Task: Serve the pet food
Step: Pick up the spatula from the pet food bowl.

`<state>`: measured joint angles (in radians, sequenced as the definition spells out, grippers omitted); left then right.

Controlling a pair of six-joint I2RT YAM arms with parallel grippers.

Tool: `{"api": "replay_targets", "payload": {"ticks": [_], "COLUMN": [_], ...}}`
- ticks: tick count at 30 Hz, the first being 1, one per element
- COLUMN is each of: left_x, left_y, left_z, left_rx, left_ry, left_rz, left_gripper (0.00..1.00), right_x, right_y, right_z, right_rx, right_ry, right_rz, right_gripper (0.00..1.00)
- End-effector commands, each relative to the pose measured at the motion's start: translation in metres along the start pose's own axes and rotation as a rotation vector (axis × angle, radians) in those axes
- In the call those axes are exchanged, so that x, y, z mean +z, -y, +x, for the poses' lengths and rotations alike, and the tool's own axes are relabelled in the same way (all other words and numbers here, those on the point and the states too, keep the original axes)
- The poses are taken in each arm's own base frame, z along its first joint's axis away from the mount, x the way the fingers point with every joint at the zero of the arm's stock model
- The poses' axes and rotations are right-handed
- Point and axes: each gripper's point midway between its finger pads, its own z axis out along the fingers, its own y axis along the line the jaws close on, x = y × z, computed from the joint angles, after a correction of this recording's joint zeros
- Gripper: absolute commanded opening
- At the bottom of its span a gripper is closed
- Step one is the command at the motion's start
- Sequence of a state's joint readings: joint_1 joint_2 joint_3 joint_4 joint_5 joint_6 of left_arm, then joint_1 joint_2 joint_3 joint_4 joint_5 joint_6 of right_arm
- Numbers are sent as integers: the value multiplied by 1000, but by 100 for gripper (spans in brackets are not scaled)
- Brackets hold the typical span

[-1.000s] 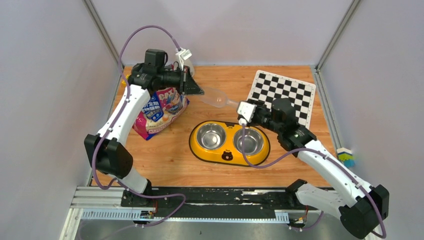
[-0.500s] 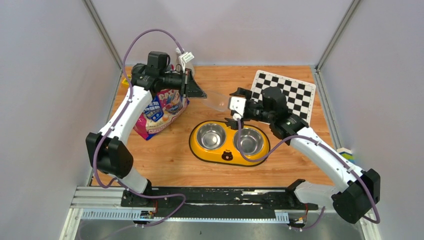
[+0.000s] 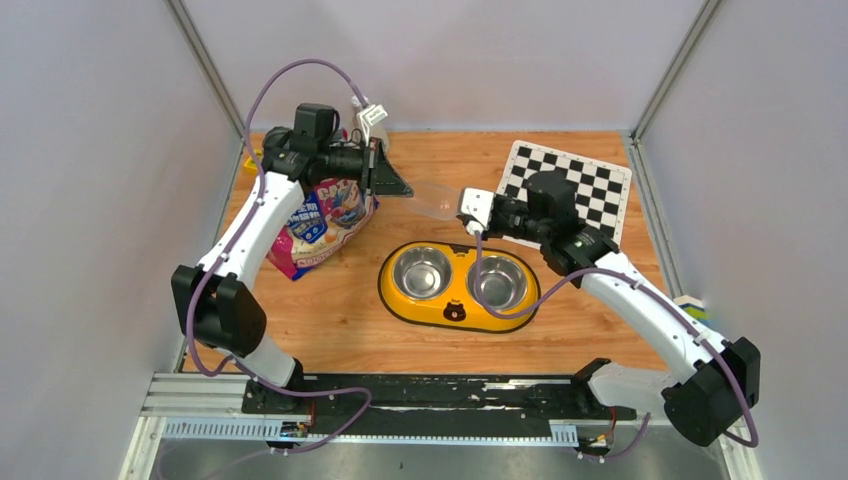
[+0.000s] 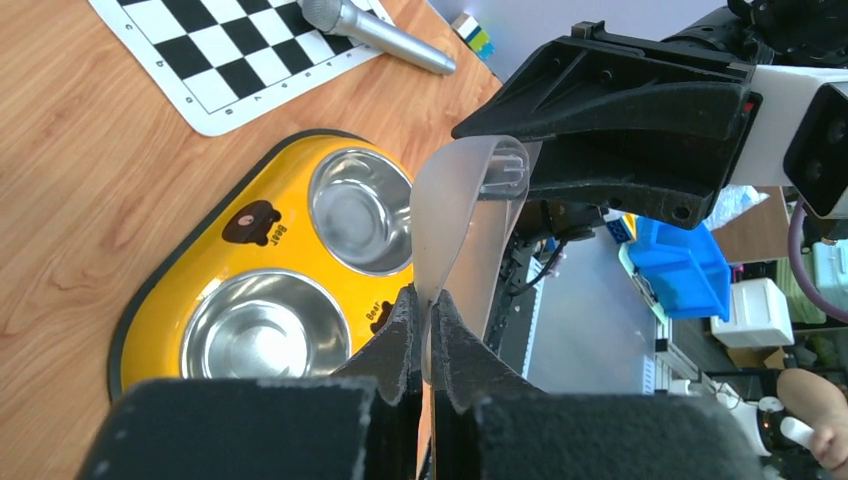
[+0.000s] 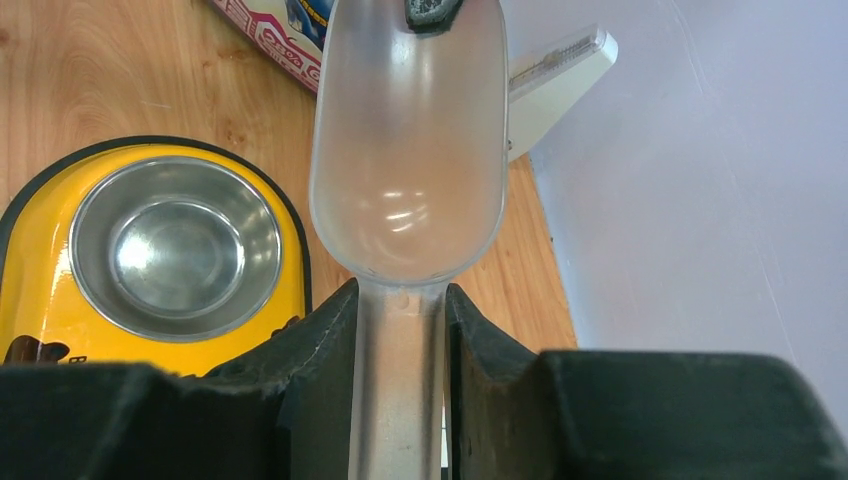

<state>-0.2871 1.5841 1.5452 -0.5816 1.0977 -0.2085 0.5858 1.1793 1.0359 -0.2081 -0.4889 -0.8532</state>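
Wood table [image 3: 330, 300]: L claw [image 3: 402, 187], R claw [image 5: 400, 305] pinch scoop [image 5: 405, 150]; food bag [image 3: 320, 225] by L claw

"Bear" beside the bear face [image 4: 250, 222] on the yellow feeder [image 4: 190, 262]; partly hidden "CA" lettering on the cat food bag [image 3: 318, 228].

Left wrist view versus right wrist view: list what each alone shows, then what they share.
Only left wrist: the checkerboard mat, a silver microphone, a blue bin beyond the table. Only right wrist: the cat food bag's corner. Both: the empty clear scoop, its rim pinched by the left hand, its handle clamped by the right hand, and the yellow feeder.
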Motion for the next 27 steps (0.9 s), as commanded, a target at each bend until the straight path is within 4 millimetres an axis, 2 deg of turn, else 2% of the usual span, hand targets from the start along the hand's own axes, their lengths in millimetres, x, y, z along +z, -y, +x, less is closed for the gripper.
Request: {"api": "replay_targets", "payload": {"ticks": [1, 2, 3, 4, 5, 6, 7, 8, 9, 10, 11, 12, 13, 14, 15, 16, 18, 21, 24, 27], "left_x": [-8, -9, -11, -14, -20, -29, -41, -55, -69, -90, -106, -133, -148, -175, -188, -211, -239, -268, -295, -299], "left_y": [36, 36, 39, 39, 44, 40, 47, 42, 51, 42, 50, 43, 43, 36, 34, 27, 21, 7, -13, -41], "left_z": [-14, -14, -17, -18, -25, -30, -39, -47, -57, -67, -76, -85, -91, -98, -103, -107, -113, -119, -125, -119], "left_rx": [91, 95, 109, 116, 145, 154, 191, 200, 240, 246, 284, 298, 309, 323, 343, 353, 435, 596, 608, 531], "left_ry": [42, 44, 50, 54, 73, 90, 119, 153, 191, 241, 281, 341, 372, 425, 447, 487, 510, 489, 486, 416], "left_rz": [80, 80, 75, 62, 40, -2, -25, -71, -98, -167, -206, -307, -362, -468, -522, -619, -767, -969, -1137, -1176], "left_gripper": [0, 4, 24, 40, 72, 86, 96, 98, 99, 100, 100, 100, 100, 100, 100, 100, 100, 100, 100, 100], "right_x": [5, 5, 5, 5, 4, 2, -1, -4, -7, -10, -13, -16, -19, -21, -24, -26, -29, -33, -37, -38], "right_y": [0, 3, 2, 3, 1, 3, 5, 7, 7, 7, 7, 7, 10, 12, 14, 16, 27, 40, 44, 40], "right_z": [-19, -20, -20, -21, -21, -22, -24, -26, -29, -32, -35, -38, -41, -44, -47, -50, -53, -55, -59, -61], "right_rx": [19, 29, 36, 38, 43, 46, 48, 49, 47, 46, 48, 54, 67, 77, 82, 85, 128, 192, 191, 184], "right_ry": [52, 50, 43, 37, 29, 24, 24, 25, 30, 35, 38, 37, 37, 41, 44, 47, 35, 8, 7, 17], "right_rz": [-29, -24, -31, -39, -50, -42, -33, -21, -16, -17, -20, -22, -14, -4, 6, 16, 64, 121, 133, 116], "right_gripper": [0, 0, 0, 0, 0, 0, 0, 0, 0, 0, 0, 0, 0, 0, 0, 0, 0, 0, 0, 0]}}
